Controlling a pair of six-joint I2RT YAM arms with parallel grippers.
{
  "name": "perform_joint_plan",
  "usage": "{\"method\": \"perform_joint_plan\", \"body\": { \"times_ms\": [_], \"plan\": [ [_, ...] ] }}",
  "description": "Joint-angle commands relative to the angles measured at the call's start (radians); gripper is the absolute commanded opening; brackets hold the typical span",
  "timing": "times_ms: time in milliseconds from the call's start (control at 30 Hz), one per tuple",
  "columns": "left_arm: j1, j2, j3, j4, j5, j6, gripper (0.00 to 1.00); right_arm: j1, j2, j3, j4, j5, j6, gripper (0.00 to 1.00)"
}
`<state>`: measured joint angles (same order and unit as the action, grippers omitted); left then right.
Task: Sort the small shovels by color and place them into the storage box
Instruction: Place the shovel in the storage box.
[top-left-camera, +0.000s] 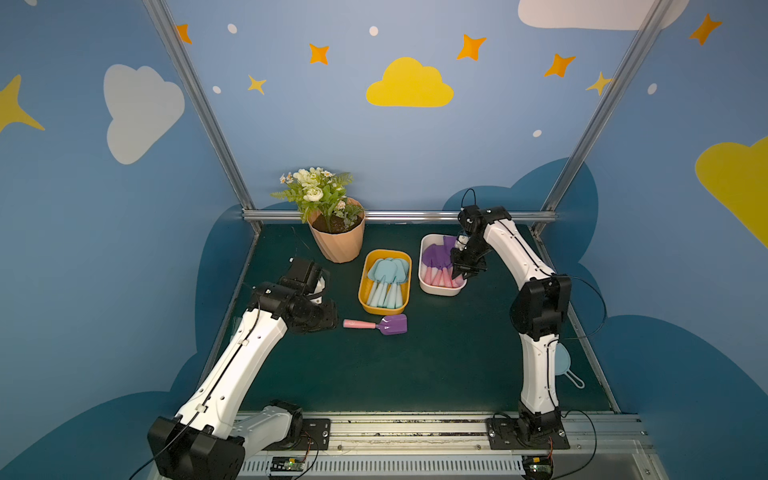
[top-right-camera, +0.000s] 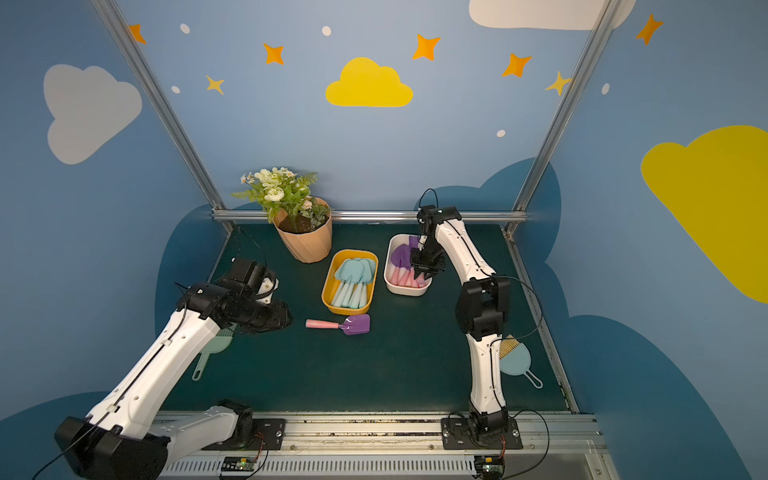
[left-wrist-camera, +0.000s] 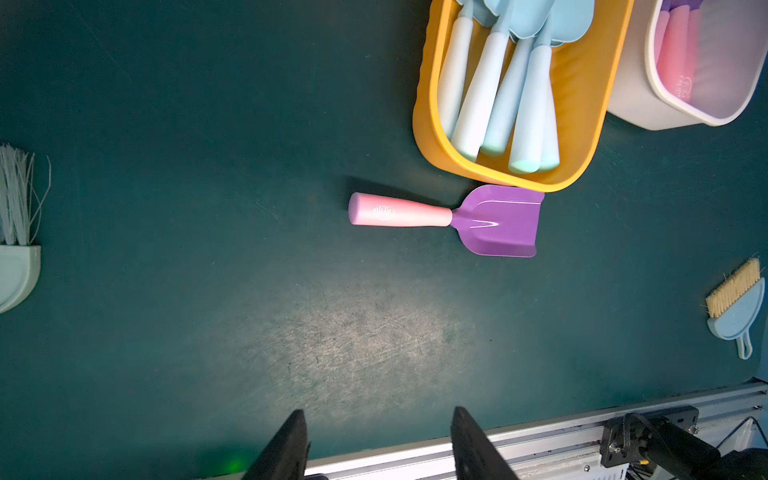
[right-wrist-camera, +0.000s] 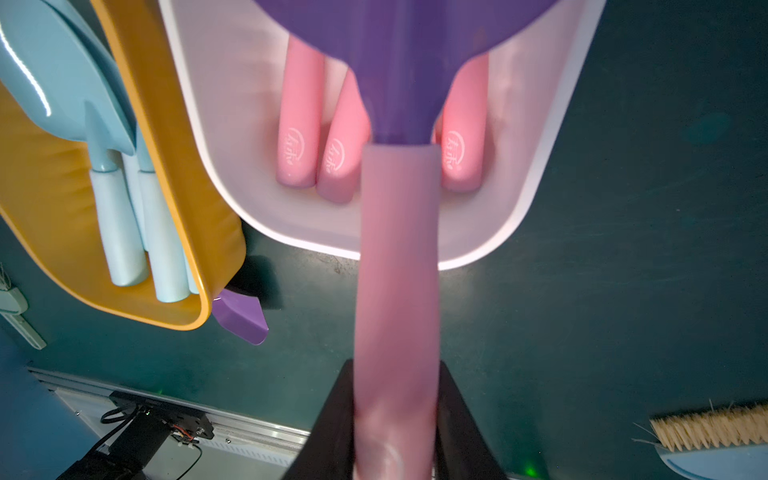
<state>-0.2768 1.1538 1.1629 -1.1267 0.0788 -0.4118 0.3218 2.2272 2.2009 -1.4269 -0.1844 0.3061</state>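
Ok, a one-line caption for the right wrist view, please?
Right gripper holds a purple shovel by its pink handle over the white box beside the yellow box of blue shovels.

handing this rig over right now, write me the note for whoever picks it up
Right gripper: shut on the pink handle of the held purple shovel, over the white box.
Left gripper: open and empty, above the mat.
Done: light blue shovels lie in the yellow box; several purple shovels lie in the white box.
Left: drop the held purple shovel into the white box, then fetch the loose purple shovel from the mat, just in front of the yellow box.
The mint-green brush and blue brush are not part of the job.
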Motion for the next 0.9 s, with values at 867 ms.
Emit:
{"method": "perform_joint_plan", "body": {
  "times_ms": [867],
  "plan": [
    [0.004,0.011,-0.014,-0.020,-0.007,0.011,0.47,-0.025,0.268,0.298,-0.073,-0.028,-0.023,0.16]
  ]
}}
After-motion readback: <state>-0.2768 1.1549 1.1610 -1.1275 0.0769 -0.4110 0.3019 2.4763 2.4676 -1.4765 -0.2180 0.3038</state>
